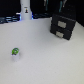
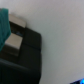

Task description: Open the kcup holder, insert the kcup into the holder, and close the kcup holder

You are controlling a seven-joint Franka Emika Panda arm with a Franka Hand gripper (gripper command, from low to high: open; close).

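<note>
Nothing done yet: the kcup holder (image 1: 62, 26) looks shut, the kcup (image 1: 15, 52) sits well apart from it; hand's state: cannot tell.

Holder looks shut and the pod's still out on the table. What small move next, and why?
Probably move toward the kcup holder and line up on a front handle. In the exterior view both front panels sit flush, so it looks closed, and the kcup stands apart on the white table. The wrist view shows the holder close by, and part of the gripper is in view.
</note>
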